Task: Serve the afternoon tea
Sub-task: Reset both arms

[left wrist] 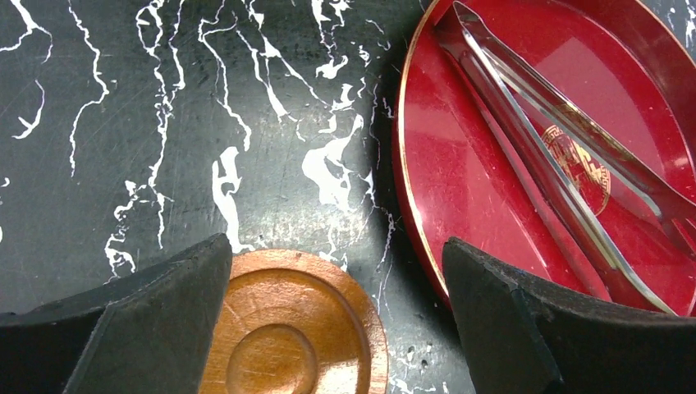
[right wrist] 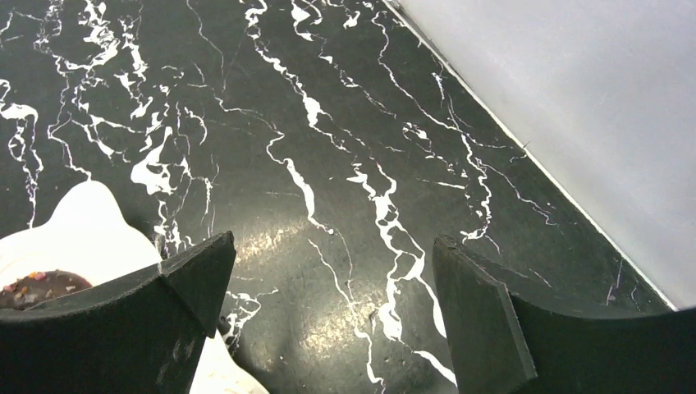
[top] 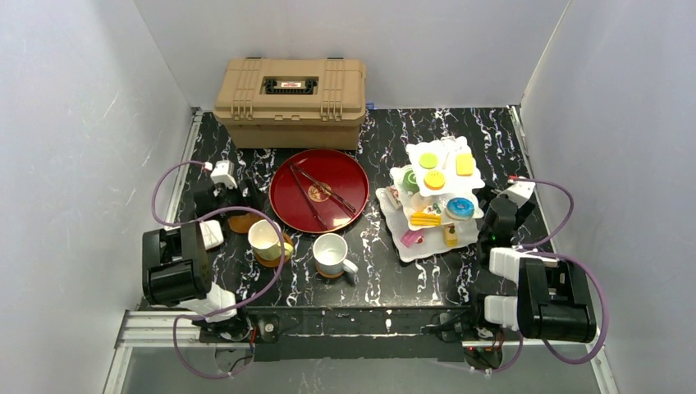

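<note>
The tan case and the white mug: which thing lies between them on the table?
The round dark-red tray lies between the tan case and the white mug, with metal tongs on it. The top external view shows this.

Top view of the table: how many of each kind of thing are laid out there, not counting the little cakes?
Mugs: 2, the pale-yellow mug and the white mug
Saucers: 3, the bare saucer and one under each mug
Tiered stand: 1
Red tray: 1
Tongs: 1
Tan case: 1
Total: 9
</note>
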Controlling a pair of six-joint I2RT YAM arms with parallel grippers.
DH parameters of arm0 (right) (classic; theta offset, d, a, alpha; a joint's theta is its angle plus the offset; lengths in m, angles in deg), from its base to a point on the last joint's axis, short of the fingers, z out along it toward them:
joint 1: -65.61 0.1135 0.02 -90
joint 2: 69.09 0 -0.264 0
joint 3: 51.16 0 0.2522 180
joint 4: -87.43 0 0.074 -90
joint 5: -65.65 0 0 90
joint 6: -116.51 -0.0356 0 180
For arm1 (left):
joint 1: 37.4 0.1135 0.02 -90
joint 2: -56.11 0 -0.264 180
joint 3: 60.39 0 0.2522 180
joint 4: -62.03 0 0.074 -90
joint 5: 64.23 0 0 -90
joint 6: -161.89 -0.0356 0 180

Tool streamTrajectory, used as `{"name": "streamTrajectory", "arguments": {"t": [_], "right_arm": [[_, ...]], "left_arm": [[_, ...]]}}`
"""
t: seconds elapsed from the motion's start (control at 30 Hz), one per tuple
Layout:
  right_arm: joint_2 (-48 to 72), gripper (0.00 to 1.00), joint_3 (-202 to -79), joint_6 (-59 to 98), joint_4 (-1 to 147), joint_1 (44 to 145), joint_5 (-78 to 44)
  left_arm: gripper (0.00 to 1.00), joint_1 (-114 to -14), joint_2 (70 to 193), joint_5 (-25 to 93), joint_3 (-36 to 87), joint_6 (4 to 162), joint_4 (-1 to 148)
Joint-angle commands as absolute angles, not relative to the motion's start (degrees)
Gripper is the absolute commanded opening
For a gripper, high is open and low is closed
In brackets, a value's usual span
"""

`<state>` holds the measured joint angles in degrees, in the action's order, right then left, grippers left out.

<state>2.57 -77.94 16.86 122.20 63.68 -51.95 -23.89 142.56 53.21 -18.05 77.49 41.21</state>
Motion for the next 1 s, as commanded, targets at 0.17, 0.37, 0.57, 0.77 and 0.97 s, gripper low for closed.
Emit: {"name": "streamTrajectory", "arguments": {"t": [0.17, 0.37, 0.57, 0.77, 0.97], "right_arm": [[4.0, 0.98, -74.4, 22.0, 130.4, 69.3, -54.6], [5.9, 0.98, -73.9, 24.9, 135.1, 71.9, -52.8], [13.5, 0.98, -72.0, 25.2, 146.9, 72.2, -50.7], [20.8, 0.98, -71.2, 25.9, 155.3, 72.2, -48.9], [23.0, 0.98, -78.0, 27.9, 146.9, 72.2, -46.1]], "left_arm": [[0.98, -30.4, 139.7, 44.5, -23.1, 73.2, 30.6], [0.98, -32.9, 142.3, 41.5, -30.9, 72.2, 13.0], [0.98, -33.0, 141.3, 41.4, -30.0, 72.1, 16.7], [0.98, -33.0, 141.3, 41.4, -30.1, 72.1, 16.5], [0.98, -33.0, 141.3, 41.4, -30.1, 72.1, 16.4]]}}
